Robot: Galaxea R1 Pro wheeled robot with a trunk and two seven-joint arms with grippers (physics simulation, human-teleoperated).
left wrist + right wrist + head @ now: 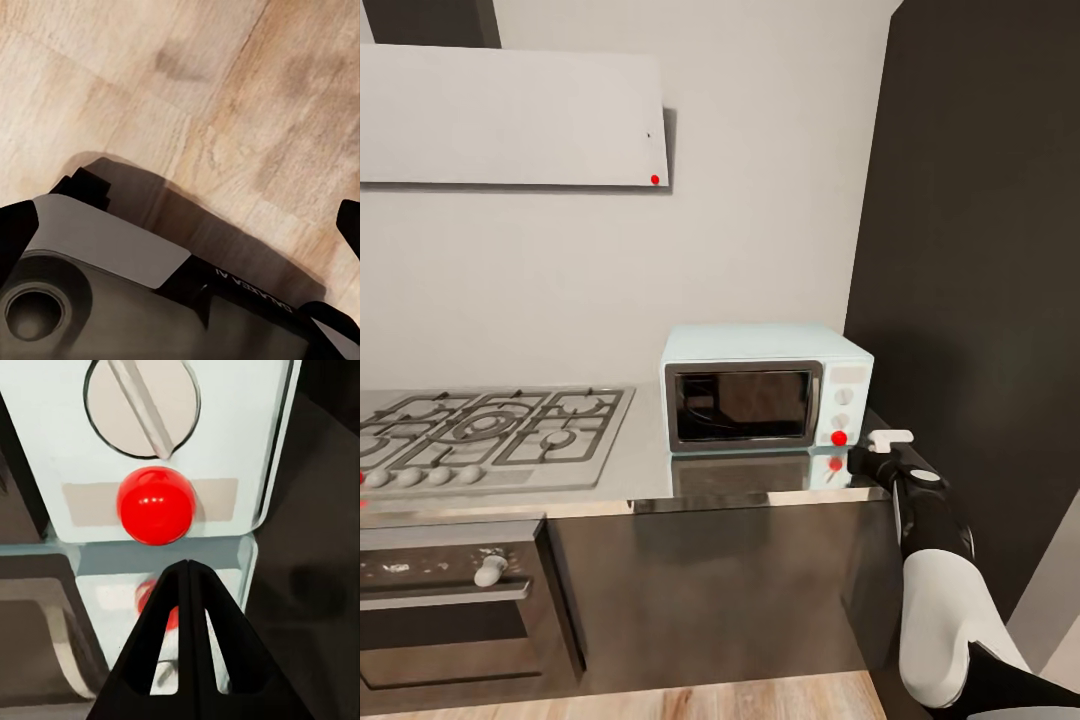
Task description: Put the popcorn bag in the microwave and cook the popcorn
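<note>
The pale mint-blue microwave stands on the grey countertop with its dark glass door closed. Its white panel carries two knobs and a red button. My right gripper hovers just right of that panel's lower corner. In the right wrist view its fingers are shut together with nothing between them, their tip just short of the red button and below a knob. My left gripper hangs open over the wooden floor. The popcorn bag is out of view.
A gas hob lies on the counter left of the microwave, with a built-in oven beneath it and a range hood above. A tall dark cabinet rises right of the microwave. My own base appears below the left gripper.
</note>
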